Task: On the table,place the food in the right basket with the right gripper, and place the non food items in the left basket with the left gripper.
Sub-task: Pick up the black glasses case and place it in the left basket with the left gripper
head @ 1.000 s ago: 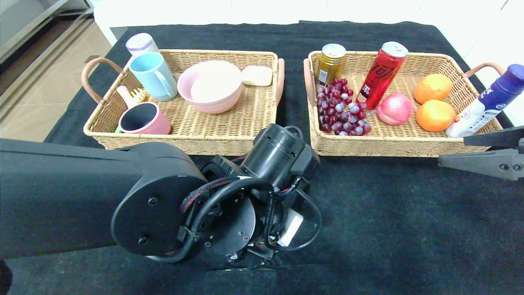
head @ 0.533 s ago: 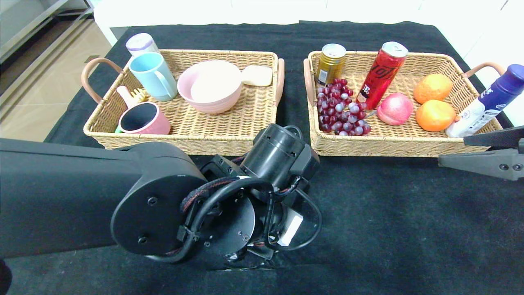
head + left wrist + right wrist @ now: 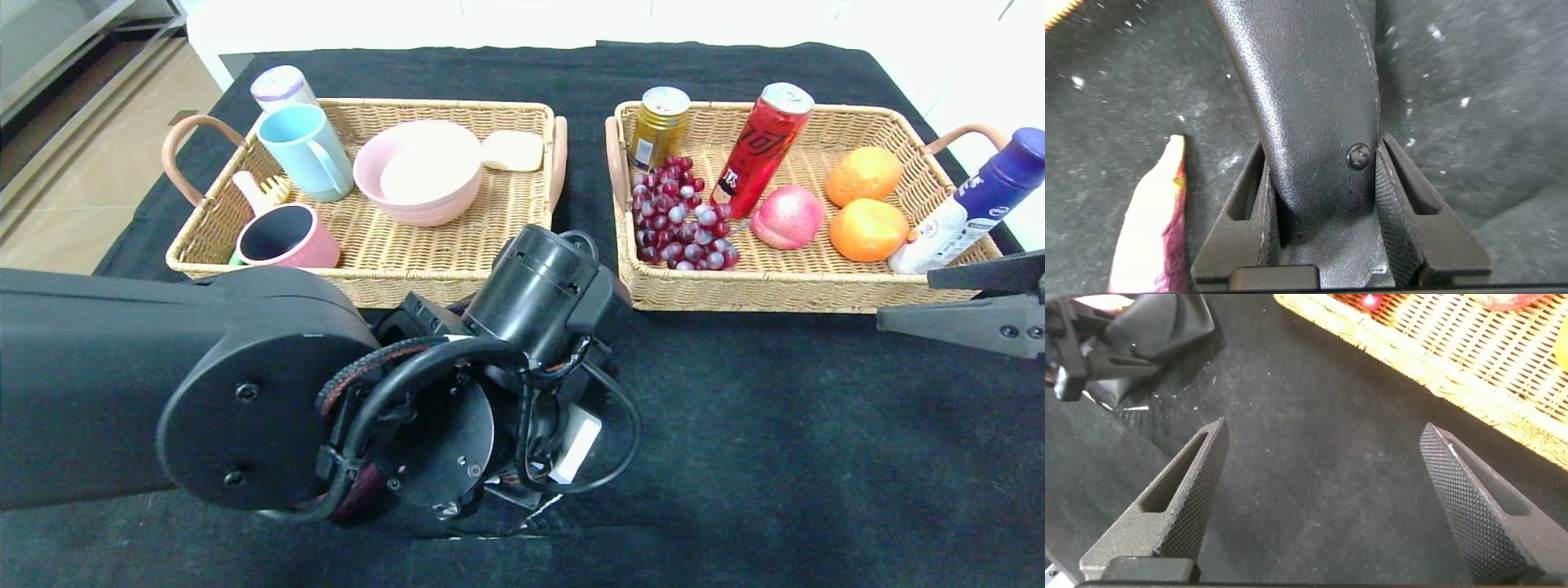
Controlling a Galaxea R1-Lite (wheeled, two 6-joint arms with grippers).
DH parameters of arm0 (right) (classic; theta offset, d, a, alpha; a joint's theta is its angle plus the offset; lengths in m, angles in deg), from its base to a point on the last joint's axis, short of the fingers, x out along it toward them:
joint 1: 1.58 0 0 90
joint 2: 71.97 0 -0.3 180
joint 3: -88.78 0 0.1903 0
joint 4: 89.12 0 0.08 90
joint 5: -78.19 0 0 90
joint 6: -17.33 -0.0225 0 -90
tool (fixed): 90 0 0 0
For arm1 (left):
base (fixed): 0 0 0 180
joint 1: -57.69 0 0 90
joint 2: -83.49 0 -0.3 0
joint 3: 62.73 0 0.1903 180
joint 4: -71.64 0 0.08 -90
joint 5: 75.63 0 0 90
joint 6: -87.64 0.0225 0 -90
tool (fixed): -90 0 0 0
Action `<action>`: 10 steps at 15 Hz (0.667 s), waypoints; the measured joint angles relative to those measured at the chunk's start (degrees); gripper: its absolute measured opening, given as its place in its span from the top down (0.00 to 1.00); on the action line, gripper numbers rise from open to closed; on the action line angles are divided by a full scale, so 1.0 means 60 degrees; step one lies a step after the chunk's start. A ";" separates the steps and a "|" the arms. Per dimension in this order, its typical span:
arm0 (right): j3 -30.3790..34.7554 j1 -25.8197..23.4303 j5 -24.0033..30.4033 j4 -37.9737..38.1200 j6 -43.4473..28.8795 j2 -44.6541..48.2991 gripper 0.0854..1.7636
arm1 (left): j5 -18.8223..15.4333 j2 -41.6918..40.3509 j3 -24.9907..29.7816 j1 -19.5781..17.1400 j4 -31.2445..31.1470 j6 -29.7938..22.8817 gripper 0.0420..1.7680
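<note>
The left gripper (image 3: 1327,212) is clamped on a black leather item (image 3: 1306,106) near the desk's front edge; the left basket (image 3: 359,278) lies just behind it.

The right gripper (image 3: 1323,506) gapes, idle at the right edge.

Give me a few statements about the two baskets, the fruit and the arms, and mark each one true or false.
1. The grapes lie in the right basket. True.
2. The pink bowl sits in the right basket. False: it is in the left basket.
3. The right gripper has its jaws open over bare black cloth. True.
4. The left gripper is empty. False: its jaws are closed on a black leather-like item.
5. Two oranges sit in the right basket. True.
6. The red can stands outside both baskets. False: it leans inside the right basket.
</note>
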 joint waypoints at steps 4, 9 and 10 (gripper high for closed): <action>-0.0004 0.0000 0.0010 0.0004 -0.0002 0.0047 0.03 | -0.0047 -0.0451 -0.0083 0.0264 0.0037 -0.0030 0.60; -0.0004 -0.0006 0.0033 0.0004 -0.0020 0.0130 0.03 | -0.0073 -0.0735 -0.0207 0.0354 0.0065 -0.0091 0.60; -0.0004 -0.0033 0.0033 0.0004 -0.0020 0.0142 0.03 | -0.0051 -0.0768 -0.0276 0.0358 0.0065 -0.0215 0.60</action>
